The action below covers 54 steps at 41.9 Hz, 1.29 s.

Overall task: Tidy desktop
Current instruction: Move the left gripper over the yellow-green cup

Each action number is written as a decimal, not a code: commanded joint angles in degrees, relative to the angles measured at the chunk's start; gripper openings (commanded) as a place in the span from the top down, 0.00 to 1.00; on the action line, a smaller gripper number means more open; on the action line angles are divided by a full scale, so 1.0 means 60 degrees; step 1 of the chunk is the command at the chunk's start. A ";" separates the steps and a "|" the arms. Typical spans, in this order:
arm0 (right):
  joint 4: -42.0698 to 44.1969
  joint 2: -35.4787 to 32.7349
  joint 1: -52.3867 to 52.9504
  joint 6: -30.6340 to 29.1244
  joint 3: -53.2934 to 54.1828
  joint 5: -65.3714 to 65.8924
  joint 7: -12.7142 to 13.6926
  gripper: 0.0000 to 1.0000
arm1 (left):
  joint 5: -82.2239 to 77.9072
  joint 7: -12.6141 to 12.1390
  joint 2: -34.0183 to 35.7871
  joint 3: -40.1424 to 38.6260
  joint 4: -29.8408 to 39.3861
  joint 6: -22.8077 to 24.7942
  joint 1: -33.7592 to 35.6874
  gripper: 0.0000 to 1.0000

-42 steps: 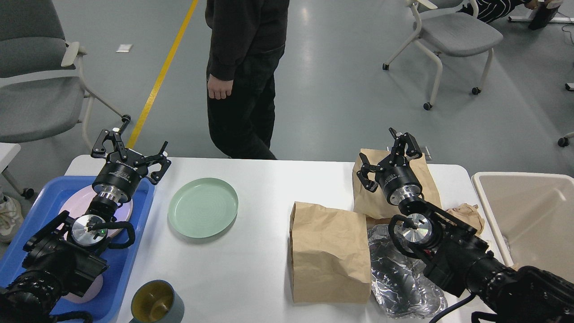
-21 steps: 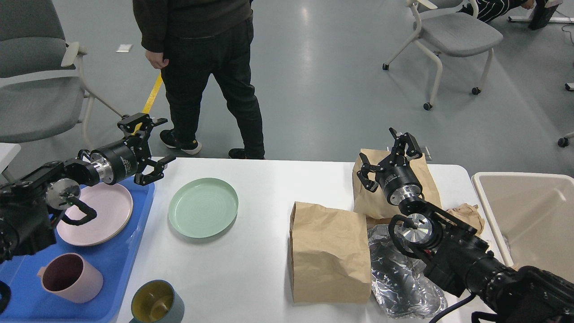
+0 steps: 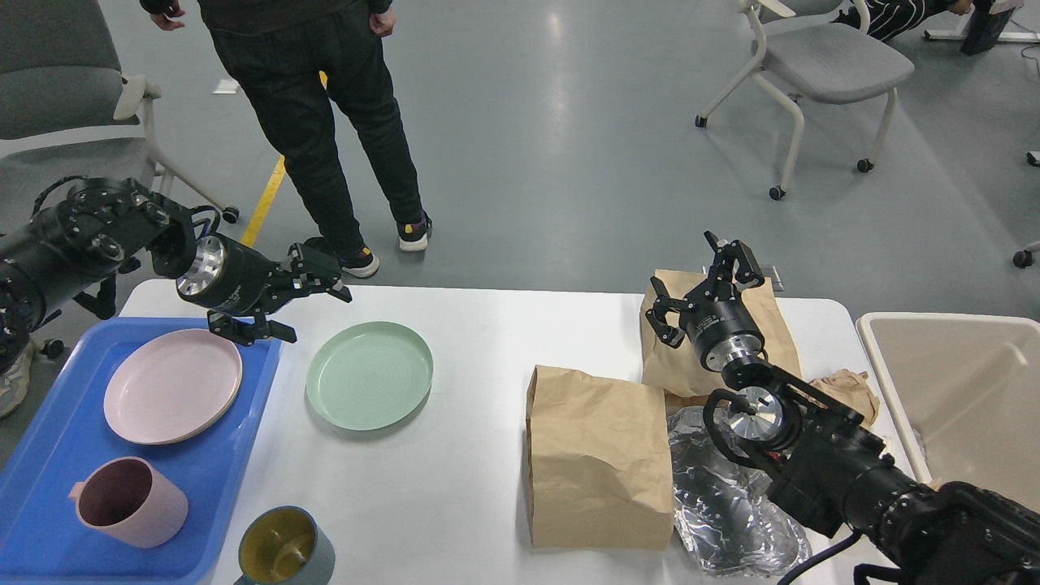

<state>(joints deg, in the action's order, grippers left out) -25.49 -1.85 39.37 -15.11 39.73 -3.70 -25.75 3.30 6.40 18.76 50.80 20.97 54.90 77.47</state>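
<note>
You've got the pink plate [image 3: 172, 385] and mug [image 3: 130, 501] in the tray [image 3: 49, 455], but the green plate [image 3: 370, 374], cup [image 3: 284, 548], bags [image 3: 597, 455] and foil [image 3: 723, 504] are on the desktop [image 3: 471, 341], both grippers, left [image 3: 305, 305] and right [image 3: 703, 276], spread and empty.

Left gripper [image 3: 313, 301] and right gripper [image 3: 705, 276] both hover with fingers spread.

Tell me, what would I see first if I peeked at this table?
Probably the two black robot arms: the left gripper hangs open beside the green plate, and the right gripper is open over a brown paper bag and crinkly foil. On the left, a blue tray holds a pink plate and pink cup. A person in black stands behind the white desktop.
</note>
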 commanded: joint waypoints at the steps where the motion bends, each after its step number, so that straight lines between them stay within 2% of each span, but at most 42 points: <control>1: 0.0001 0.0000 0.0000 0.0014 0.0000 0.0001 -0.0001 0.00 | -0.0008 -0.0026 -0.0533 0.0833 0.0036 0.0017 0.0608 0.02; 3: 0.0015 0.0000 0.0000 0.0014 0.0000 0.0001 -0.0001 0.00 | -0.0023 -0.0012 -0.0694 0.1389 0.0138 0.0017 0.0828 0.02; 5: 0.0000 0.0000 0.0000 -0.0001 0.0000 0.0001 -0.0001 0.00 | -0.0037 0.0018 -0.0971 0.2762 0.0517 0.0017 0.1164 0.02; 12: 0.0001 0.0000 0.0000 0.0014 0.0000 0.0001 -0.0001 0.00 | -0.0037 0.0018 -0.1910 0.4480 0.1353 0.0017 0.1765 0.02; 16: 0.0000 -0.0015 0.0000 0.0014 0.0000 0.0001 -0.0001 0.00 | -0.0037 0.0032 -0.2377 0.5315 0.2478 0.0017 0.2291 0.02; 23: 0.0015 -0.0015 0.0000 -0.0001 0.0000 0.0001 -0.0001 0.00 | -0.0037 0.0032 -0.2687 0.5946 0.3857 0.0017 0.2966 0.02; 27: 0.0000 0.0000 0.0000 0.0014 0.0000 0.0001 -0.0001 0.00 | -0.0037 0.0032 -0.2891 0.6108 0.5056 0.0017 0.3523 0.02; 35: 0.0001 0.0000 0.0000 -0.0001 0.0000 0.0001 -0.0001 0.00 | -0.0052 0.0003 -0.2936 0.6298 0.6333 0.0017 0.3627 0.02; 41: 0.0000 0.0000 0.0000 0.0014 0.0000 0.0001 -0.0001 0.00 | -0.0067 0.0003 -0.2921 0.6694 0.6583 0.0017 0.3612 0.02; 54: 0.0015 0.0000 0.0000 0.0014 0.0000 0.0001 -0.0001 0.00 | -0.0799 -0.0026 -0.2922 0.6563 0.6628 0.0017 0.2939 0.02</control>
<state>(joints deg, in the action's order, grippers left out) -25.49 -1.86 39.37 -15.08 39.73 -3.69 -25.75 0.76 6.22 1.15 90.96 61.30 55.00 97.23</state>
